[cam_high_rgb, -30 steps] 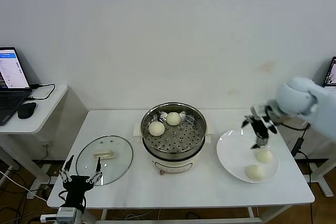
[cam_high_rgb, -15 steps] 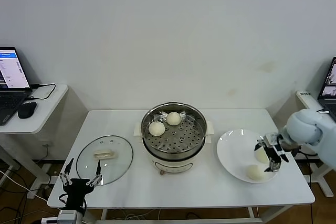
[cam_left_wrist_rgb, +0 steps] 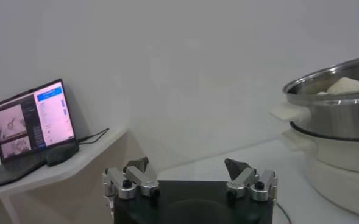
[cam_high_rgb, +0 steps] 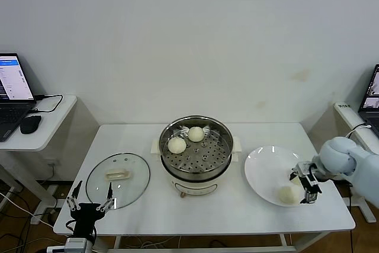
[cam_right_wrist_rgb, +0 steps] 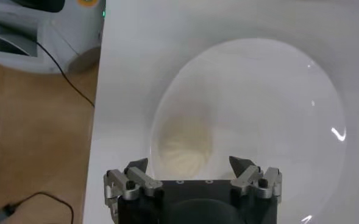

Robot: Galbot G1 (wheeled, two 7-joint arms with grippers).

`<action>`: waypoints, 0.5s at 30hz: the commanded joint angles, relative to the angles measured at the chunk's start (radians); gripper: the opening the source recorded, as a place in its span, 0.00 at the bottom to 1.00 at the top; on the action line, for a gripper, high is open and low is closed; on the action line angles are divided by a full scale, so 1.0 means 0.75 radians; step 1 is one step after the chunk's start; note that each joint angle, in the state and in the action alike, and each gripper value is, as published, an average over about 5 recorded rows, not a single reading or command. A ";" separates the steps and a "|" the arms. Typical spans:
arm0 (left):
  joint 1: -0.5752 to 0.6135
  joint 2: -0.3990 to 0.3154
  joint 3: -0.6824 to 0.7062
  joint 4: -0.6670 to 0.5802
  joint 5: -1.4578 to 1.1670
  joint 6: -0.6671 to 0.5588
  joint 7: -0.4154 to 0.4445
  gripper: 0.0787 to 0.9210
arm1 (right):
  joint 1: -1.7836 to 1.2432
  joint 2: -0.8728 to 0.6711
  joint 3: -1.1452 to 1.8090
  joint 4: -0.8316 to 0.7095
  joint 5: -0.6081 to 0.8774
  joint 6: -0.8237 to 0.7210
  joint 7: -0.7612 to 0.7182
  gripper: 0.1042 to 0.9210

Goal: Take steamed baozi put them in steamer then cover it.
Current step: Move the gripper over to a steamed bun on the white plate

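Baozi: two in the steamer [cam_high_rgb: 196, 149], at its back-left [cam_high_rgb: 176, 144] and back [cam_high_rgb: 196, 134]; two seen on the plate [cam_high_rgb: 263, 173], one near its front edge [cam_high_rgb: 289, 194], one partly behind the right gripper.
Cover [cam_high_rgb: 118, 180]: flat on the table's front-left.
Right gripper [cam_high_rgb: 303, 183]: fingers spread wide, empty, low over the plate's right side by the buns.
Left gripper [cam_high_rgb: 89, 204]: open, empty, at the table's front-left corner.
Change: right gripper has dropped from above the plate; the second plate bun is now partly hidden.
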 commanded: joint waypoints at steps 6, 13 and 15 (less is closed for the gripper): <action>-0.007 -0.002 0.005 0.011 0.000 -0.002 0.000 0.88 | -0.070 0.096 0.046 -0.119 -0.030 -0.025 0.025 0.85; -0.006 -0.001 0.003 0.012 0.000 -0.003 -0.001 0.88 | -0.080 0.122 0.042 -0.131 -0.019 -0.048 0.029 0.78; -0.006 -0.002 0.003 0.011 0.000 -0.003 -0.001 0.88 | -0.083 0.129 0.042 -0.133 -0.017 -0.055 0.030 0.76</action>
